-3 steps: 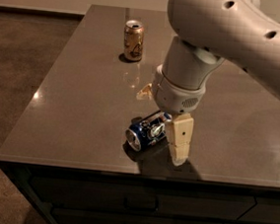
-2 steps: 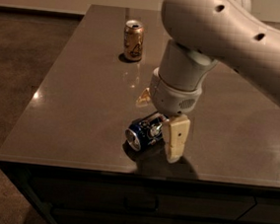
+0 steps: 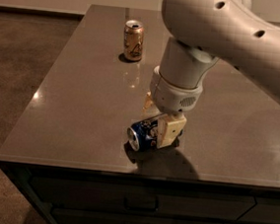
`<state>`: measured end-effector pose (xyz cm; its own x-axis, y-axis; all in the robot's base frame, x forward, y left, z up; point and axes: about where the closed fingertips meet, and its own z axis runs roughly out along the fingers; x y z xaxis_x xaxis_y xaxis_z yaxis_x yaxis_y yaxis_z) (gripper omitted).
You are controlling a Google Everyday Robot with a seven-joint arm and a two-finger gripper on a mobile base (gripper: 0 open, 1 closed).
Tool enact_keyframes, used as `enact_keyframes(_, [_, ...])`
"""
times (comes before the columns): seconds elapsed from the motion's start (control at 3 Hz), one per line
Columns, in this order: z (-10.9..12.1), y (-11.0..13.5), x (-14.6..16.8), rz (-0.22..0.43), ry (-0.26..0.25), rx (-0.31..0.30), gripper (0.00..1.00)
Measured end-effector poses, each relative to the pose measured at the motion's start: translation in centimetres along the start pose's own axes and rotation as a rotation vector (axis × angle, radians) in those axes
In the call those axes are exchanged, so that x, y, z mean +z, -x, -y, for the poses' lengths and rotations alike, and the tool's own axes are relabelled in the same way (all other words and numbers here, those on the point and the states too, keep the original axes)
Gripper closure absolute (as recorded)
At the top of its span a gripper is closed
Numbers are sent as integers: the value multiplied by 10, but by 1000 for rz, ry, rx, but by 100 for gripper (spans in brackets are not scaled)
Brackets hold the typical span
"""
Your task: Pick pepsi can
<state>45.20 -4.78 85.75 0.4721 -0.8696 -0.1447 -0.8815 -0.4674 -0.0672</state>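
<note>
1. Pepsi can lies on its side near the front edge of the tabletop.
2. Claw sits low over it; whether it grips cannot be told.
3. Gold-brown can stands upright, well apart.

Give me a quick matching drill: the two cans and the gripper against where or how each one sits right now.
Things:
1. pepsi can
2. gold-brown can
3. gripper

States:
A. standing upright, far part of the table
B. lowered from above, right at the pepsi can
C. lying on its side near the front edge

Pairs: 1-C, 2-A, 3-B
</note>
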Motion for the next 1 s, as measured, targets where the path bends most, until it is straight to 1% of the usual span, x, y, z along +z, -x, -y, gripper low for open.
enact_keyframes(0.33, [2, 0, -23, 5, -40, 23, 92])
enact_keyframes(0.67, [4, 1, -51, 19, -87, 50, 100])
enact_keyframes(1.0, [7, 2, -72, 43, -119, 75, 100])
